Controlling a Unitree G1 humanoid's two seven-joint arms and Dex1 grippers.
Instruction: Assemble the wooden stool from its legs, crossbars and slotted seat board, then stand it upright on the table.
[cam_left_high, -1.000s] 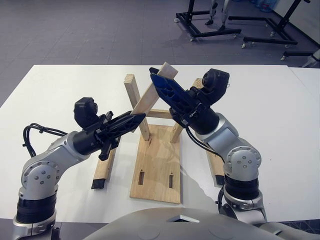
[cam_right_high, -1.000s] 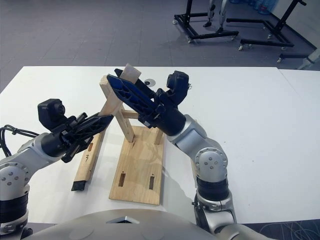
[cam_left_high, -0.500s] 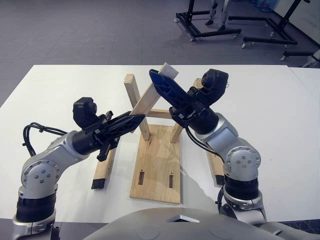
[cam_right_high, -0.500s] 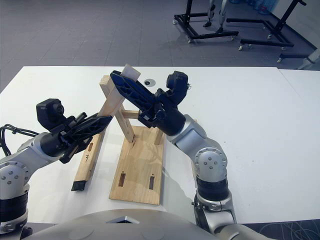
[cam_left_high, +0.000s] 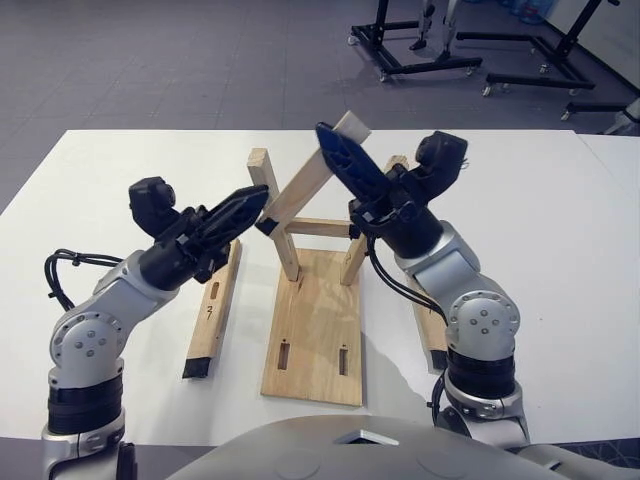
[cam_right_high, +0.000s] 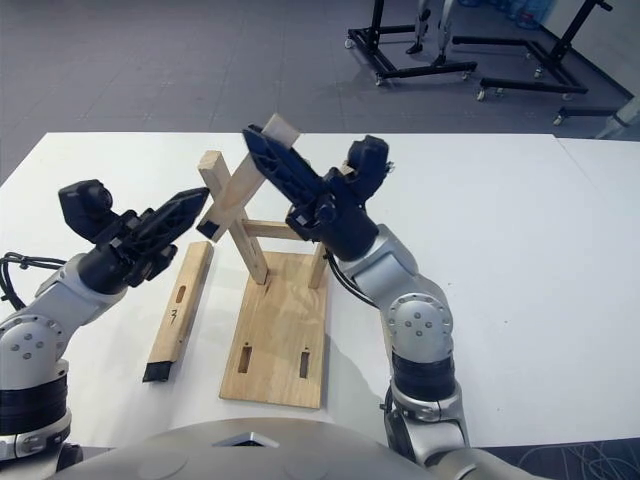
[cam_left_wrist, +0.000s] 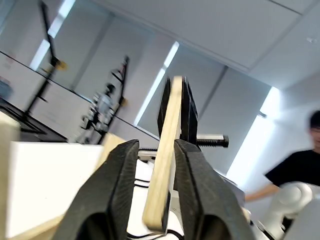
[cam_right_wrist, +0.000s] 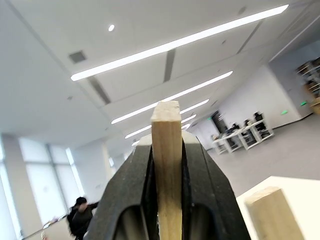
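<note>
A slanted wooden leg (cam_left_high: 303, 186) hangs in the air over the table, above the seat board. My right gripper (cam_left_high: 342, 160) is shut on its upper part, and my left gripper (cam_left_high: 256, 203) is slightly open at its lower, black-capped end. The left wrist view has the leg (cam_left_wrist: 167, 150) between both fingers (cam_left_wrist: 114, 200). The slotted seat board (cam_left_high: 315, 325) lies flat. Two legs joined by a crossbar (cam_left_high: 318, 228) stand in its far slots. Another leg (cam_left_high: 213, 315) lies left of the board. A further one (cam_left_high: 432, 338) lies on the right, partly under my right arm.
The white table (cam_left_high: 560, 250) has bare room at right and at far left. Black wheeled frames (cam_left_high: 440, 55) stand on the floor beyond the table's far edge.
My left gripper has risen a little and opened slightly at the leg's lower end. My right gripper has moved the leg a little to the right.
</note>
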